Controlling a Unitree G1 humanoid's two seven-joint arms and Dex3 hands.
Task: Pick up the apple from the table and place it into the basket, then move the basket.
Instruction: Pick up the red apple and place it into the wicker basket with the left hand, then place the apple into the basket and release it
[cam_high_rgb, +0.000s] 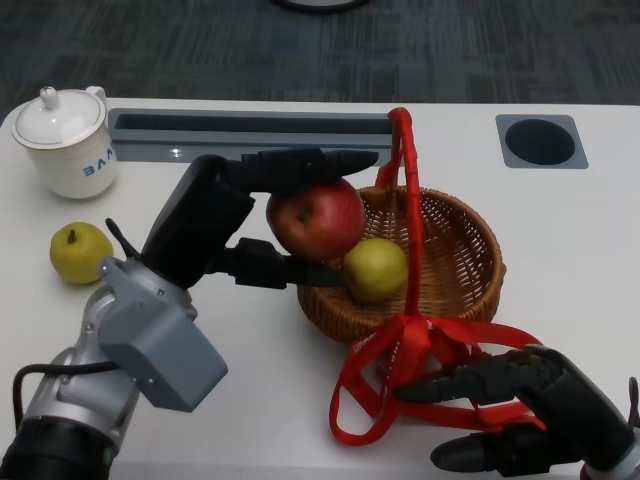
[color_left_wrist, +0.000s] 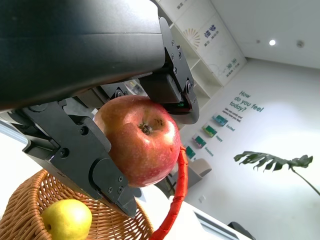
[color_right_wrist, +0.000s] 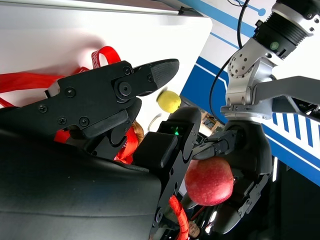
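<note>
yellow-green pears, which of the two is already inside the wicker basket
The yellow-green pear lying in the brown wicker basket, just below the red apple held by the left hand. The other yellow-green pear sits on the white table near the white teapot.

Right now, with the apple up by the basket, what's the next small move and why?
Probably carry the apple a little further over the basket, then lower it. The left hand holds it above the near rim, beside the yellow-green fruit already inside, so the free space lies further in. The right hand lies by the red strap.
</note>
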